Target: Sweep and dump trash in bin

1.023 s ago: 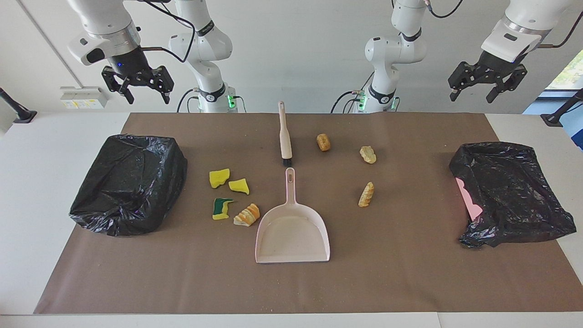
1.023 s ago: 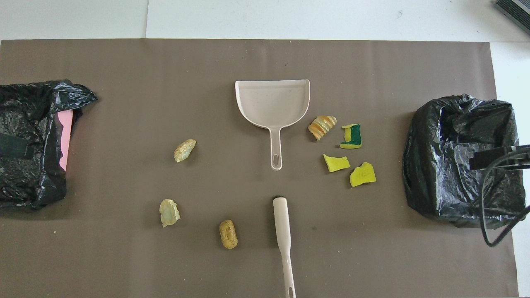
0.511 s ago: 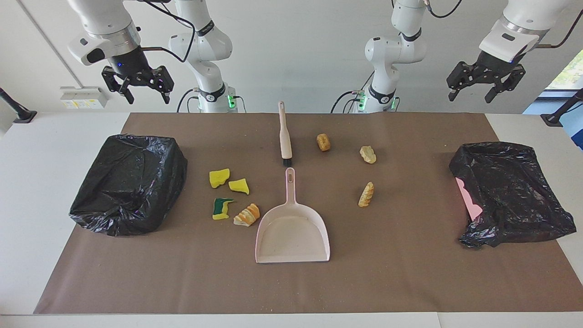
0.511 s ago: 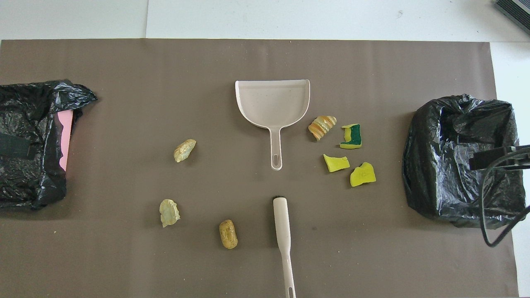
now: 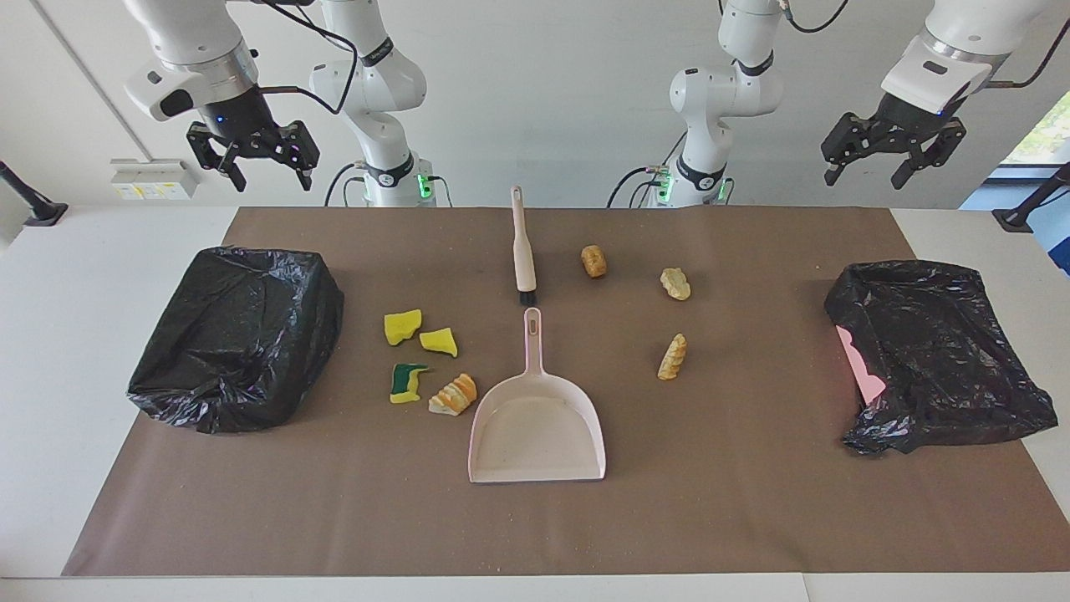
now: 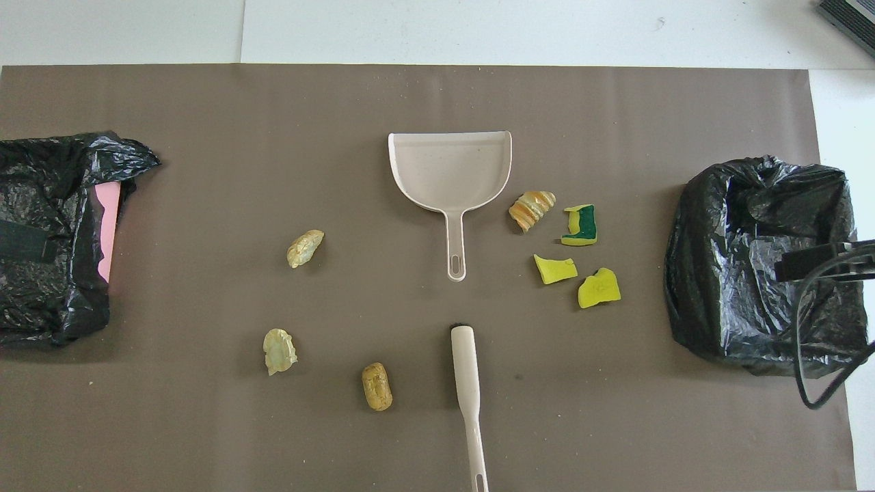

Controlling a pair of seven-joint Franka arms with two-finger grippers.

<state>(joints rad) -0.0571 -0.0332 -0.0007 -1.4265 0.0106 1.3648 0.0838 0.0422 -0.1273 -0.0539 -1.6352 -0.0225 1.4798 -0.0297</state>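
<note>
A white table [image 5: 50,334] carries a brown mat [image 5: 752,502]; mat lies flat.

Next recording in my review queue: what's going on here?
Nothing is being handled yet. The left hand and right hand hang open above the two ends of the table. The brush and dustpan lie untouched mid-mat. Bread chunks, sponge pieces and a striped pastry piece lie scattered around them, and a black-bagged bin sits at each end.
</note>
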